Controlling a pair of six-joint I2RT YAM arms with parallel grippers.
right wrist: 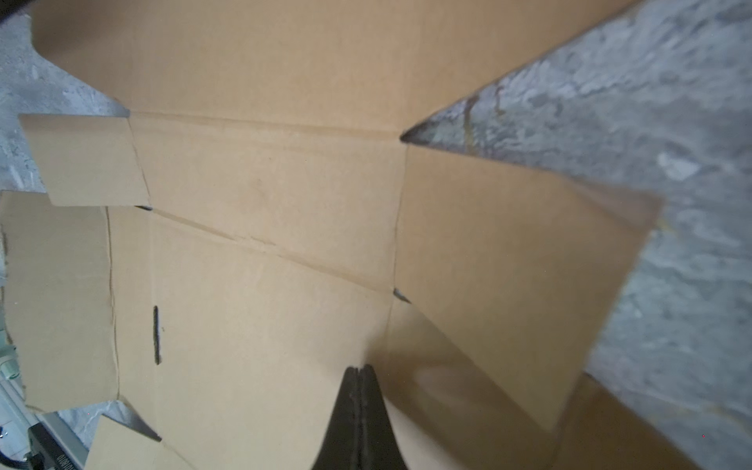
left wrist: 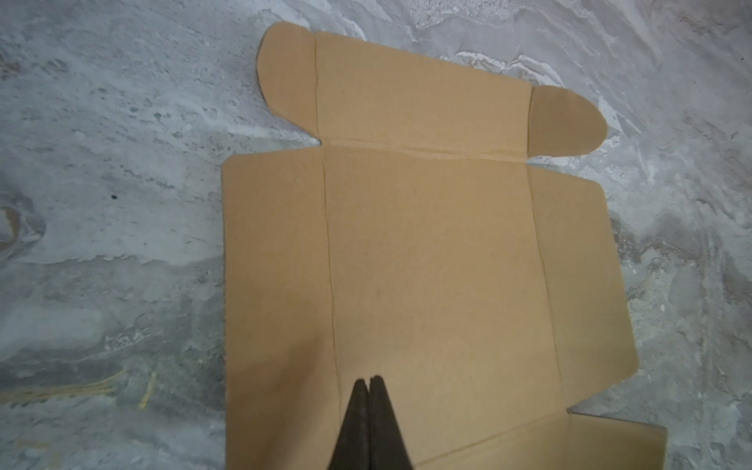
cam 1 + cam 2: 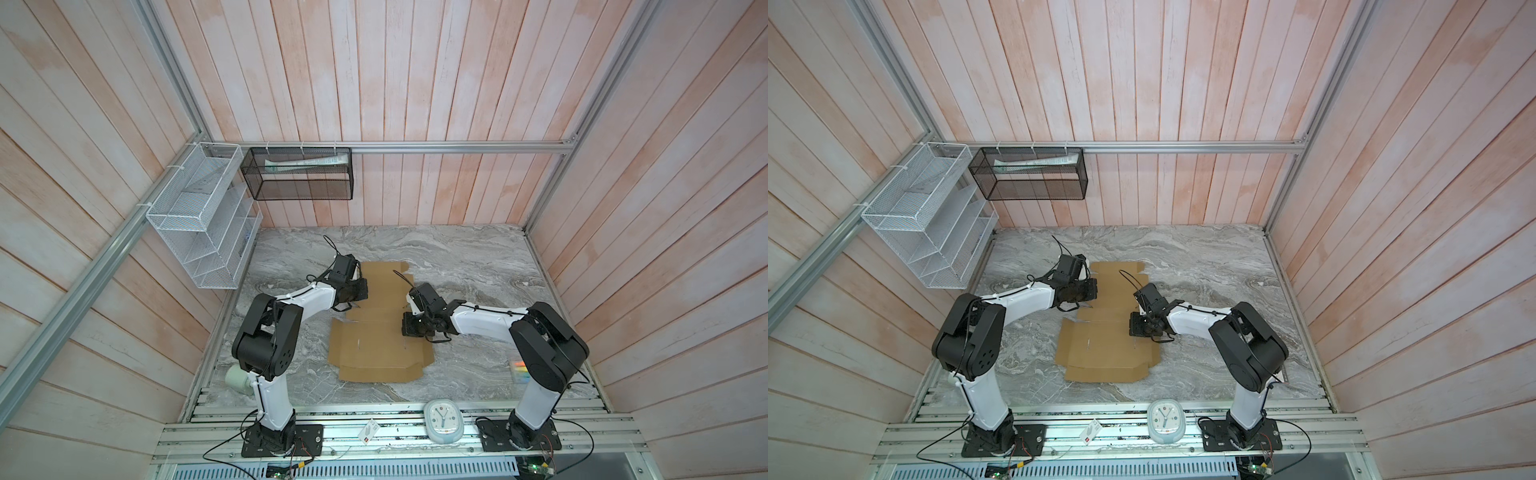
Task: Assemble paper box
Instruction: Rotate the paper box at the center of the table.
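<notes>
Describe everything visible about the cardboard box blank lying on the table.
The paper box is a plain brown corrugated cardboard sheet, unprinted, die-cut with creases, side flaps, narrow slots and two rounded tabs at its far end. It is not yet folded and lies nearly flat on the marble-patterned table, its long axis running away from the robot. The shut left claw and shut right claw point down at its panels; contact cannot be confirmed. One side flap near the right claw looks slightly lifted.

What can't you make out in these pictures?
- Both top views: wrists cover parts of the paper box.
- Left wrist view: frame edge cuts the paper box; whether the left gripper touches it, unclear.
- Right wrist view: flap beside the right gripper, blurred.
- A top view: print in the black mesh basket, too small.
</notes>
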